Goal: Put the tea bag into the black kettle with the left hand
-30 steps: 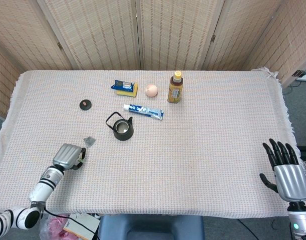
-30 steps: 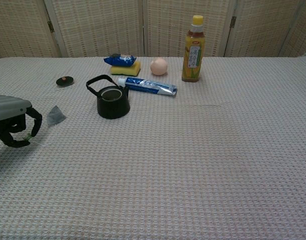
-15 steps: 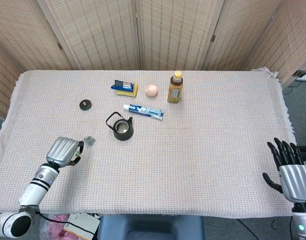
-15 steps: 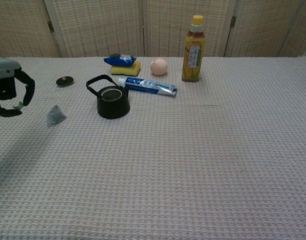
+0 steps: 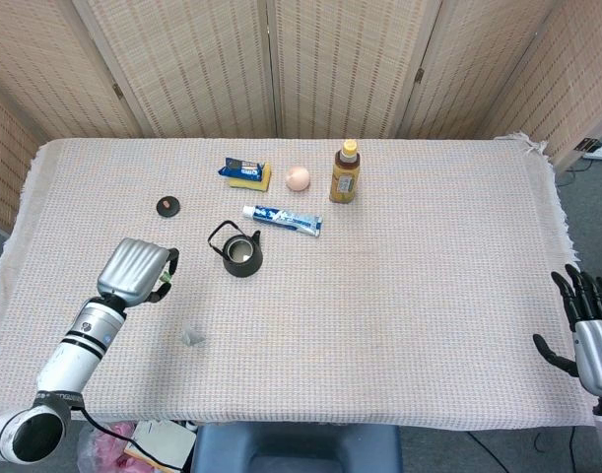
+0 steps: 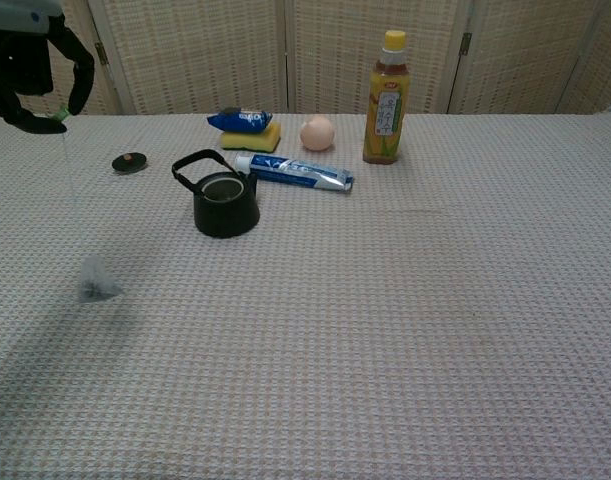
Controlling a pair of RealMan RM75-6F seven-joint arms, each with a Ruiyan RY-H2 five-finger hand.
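The left hand is raised above the table's left side, its fingers curled together on the green tag of the tea bag's string. The tea bag is seen hanging below the hand by that thin string, nearer the front edge. The black kettle, lid off, stands to the right of the hand. The right hand is held open-fingered off the table's right front corner.

One kettle — one bottle
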